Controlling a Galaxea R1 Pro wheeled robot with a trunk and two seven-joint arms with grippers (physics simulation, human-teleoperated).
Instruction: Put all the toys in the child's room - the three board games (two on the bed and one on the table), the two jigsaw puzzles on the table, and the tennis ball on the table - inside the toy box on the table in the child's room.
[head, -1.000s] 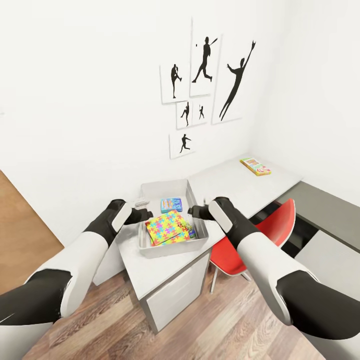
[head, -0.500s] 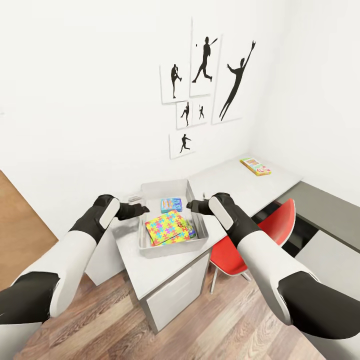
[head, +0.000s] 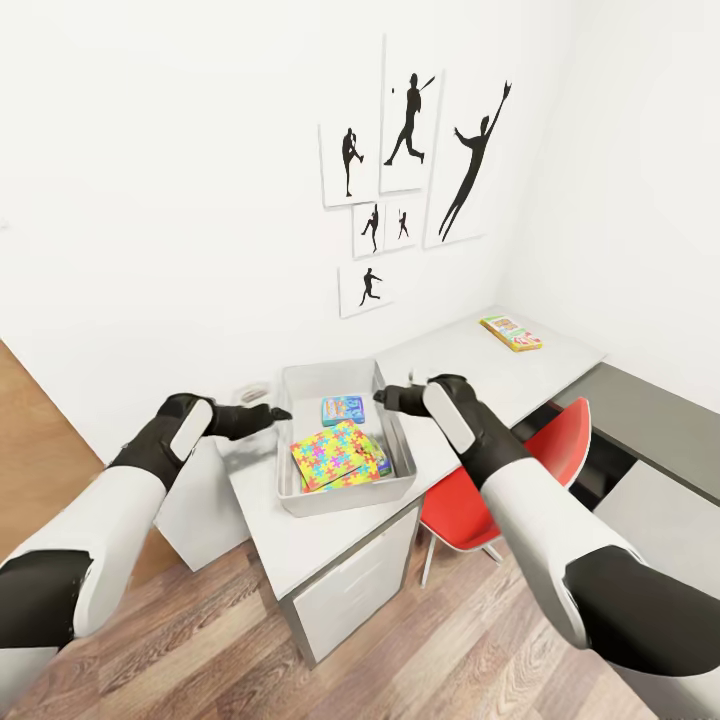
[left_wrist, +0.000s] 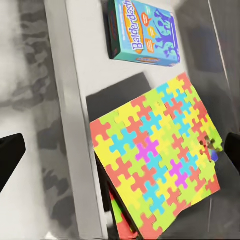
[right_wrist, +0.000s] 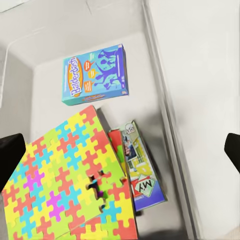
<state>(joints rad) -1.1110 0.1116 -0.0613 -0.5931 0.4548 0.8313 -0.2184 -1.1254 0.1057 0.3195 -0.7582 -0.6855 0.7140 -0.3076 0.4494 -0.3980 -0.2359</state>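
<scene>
The grey toy box (head: 292, 497) stands on the white table (head: 318, 545). In it lie a blue board game (head: 342, 409) (left_wrist: 142, 32) (right_wrist: 95, 74) and a bright jigsaw puzzle (head: 335, 457) (left_wrist: 157, 160) (right_wrist: 65, 180), tilted over another mat's edge (left_wrist: 117, 220). A white-green board game (right_wrist: 140, 172) is wedged between the puzzle and the box wall (right_wrist: 165, 110). An orange-green board game (head: 511, 332) lies far back on the table. My left gripper (head: 275, 412) hovers open by the box's left rim. My right gripper (head: 383, 395) hovers open over the right rim. The tennis ball is out of view.
A red chair (head: 470, 500) is tucked under the table at the right of the box. Beyond it is a low dark grey frame (head: 650, 415). White drawers (head: 345, 590) face me under the table. Silhouette pictures (head: 405, 170) hang on the wall.
My left arm has pulled back to the left, its gripper still at the box's left rim. The right gripper has drifted slightly toward the wall.
</scene>
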